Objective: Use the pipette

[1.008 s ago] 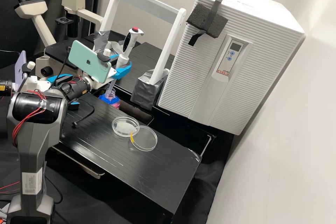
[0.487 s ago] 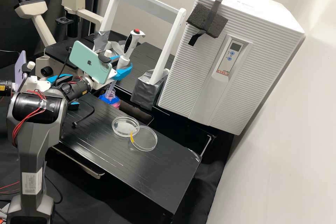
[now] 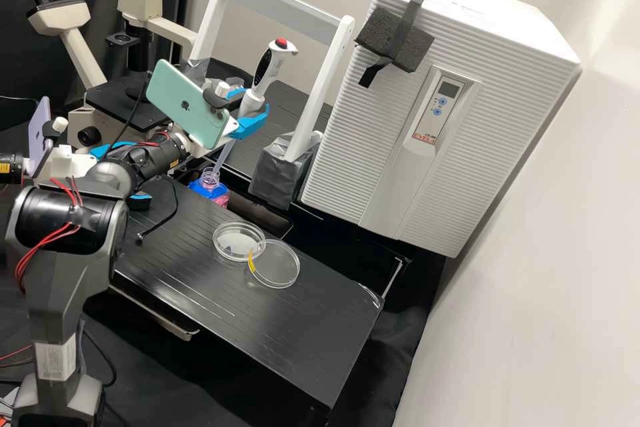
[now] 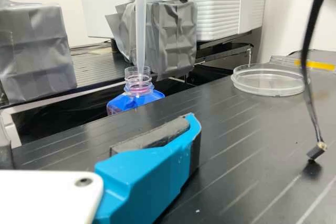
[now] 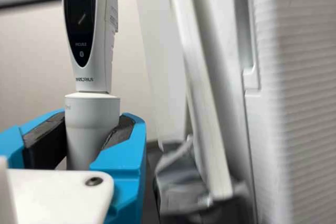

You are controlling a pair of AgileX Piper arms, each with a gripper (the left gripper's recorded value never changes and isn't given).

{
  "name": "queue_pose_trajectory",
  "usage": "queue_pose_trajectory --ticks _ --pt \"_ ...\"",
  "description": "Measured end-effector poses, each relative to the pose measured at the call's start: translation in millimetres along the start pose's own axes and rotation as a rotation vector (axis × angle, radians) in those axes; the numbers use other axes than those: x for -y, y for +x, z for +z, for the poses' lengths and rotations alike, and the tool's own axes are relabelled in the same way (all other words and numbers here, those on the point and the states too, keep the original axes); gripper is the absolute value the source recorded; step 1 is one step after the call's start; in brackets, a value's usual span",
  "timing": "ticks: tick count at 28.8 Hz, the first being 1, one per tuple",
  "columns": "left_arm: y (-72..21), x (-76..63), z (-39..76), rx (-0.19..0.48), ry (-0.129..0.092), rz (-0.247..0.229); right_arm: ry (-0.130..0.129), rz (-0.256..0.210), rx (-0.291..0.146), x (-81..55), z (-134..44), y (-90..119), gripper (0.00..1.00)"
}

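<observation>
One pipette [image 3: 267,70] stands tilted in your right gripper [image 3: 245,107], its blue fingers [image 5: 128,145] clamped on the white lower barrel. The pipette's tip hangs at the mouth of the bottle [image 3: 212,185] of pink liquid. You cannot tell whether your left gripper [image 4: 152,161] is open or closed. Two dishes [image 3: 239,240] [image 3: 275,264] lie touching on the bench [image 3: 300,327], near the bottle.

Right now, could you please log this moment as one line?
right gripper: shut on pipette | tip: at bottle mouth | petri dishes: on bench
</observation>
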State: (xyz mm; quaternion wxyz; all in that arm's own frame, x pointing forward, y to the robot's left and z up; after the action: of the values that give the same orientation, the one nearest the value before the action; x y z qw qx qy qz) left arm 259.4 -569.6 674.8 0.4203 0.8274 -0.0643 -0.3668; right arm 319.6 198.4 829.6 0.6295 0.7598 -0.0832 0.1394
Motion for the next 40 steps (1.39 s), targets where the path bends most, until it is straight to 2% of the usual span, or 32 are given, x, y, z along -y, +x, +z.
queue_pose_trajectory --ticks 2,7,9,13,16,20,25,27,29,32,35,40 --pt "0.1 0.1 0.5 0.0 -0.002 0.0 0.015 0.01 -0.013 -7.3 -5.7 0.5 0.0" --pt "0.1 0.1 0.8 0.0 -0.003 0.0 0.023 0.017 -0.042 -22.6 -18.9 -2.0 0.0" --pt "0.1 0.1 0.8 0.0 -0.003 0.0 0.015 0.017 -0.051 -25.7 -22.1 -2.8 0.0" --pt "0.1 0.1 0.8 0.0 -0.003 0.0 0.03 0.009 -0.066 -33.7 -28.5 -6.0 0.0" --pt "0.2 0.2 1.2 0.001 -0.019 0.0 0.036 0.003 -0.076 -39.9 -31.3 -10.3 0.0" --pt "-2.4 -2.5 6.3 0.021 -0.055 0.006 0.022 0.004 -0.101 -51.8 -30.5 -23.7 0.0" --pt "-15.3 -9.0 25.6 0.119 -0.003 0.01 0.015 0.011 -0.137 -66.2 -31.5 -38.3 0.0" --pt "-19.1 -8.5 33.1 0.142 0.0 0.008 0.005 0.017 -0.153 -71.1 -31.0 -41.8 0.0" --pt "-22.3 -6.9 39.7 0.163 0.001 0.001 -0.021 0.029 -0.181 -77.1 -30.2 -42.6 0.0" --pt "-26.3 0.4 50.6 0.2 0.002 -0.025 -0.035 0.055 -0.212 -88.5 -26.0 -43.7 0.0" --pt "-28.7 5.2 60.4 0.234 0.004 -0.043 -0.025 0.09 -0.211 -101.8 -17.6 -44.4 0.0" --pt "-29.3 6.6 67.3 0.255 0.009 -0.046 -0.004 0.119 -0.191 -112.1 -5.1 -44.6 0.0"
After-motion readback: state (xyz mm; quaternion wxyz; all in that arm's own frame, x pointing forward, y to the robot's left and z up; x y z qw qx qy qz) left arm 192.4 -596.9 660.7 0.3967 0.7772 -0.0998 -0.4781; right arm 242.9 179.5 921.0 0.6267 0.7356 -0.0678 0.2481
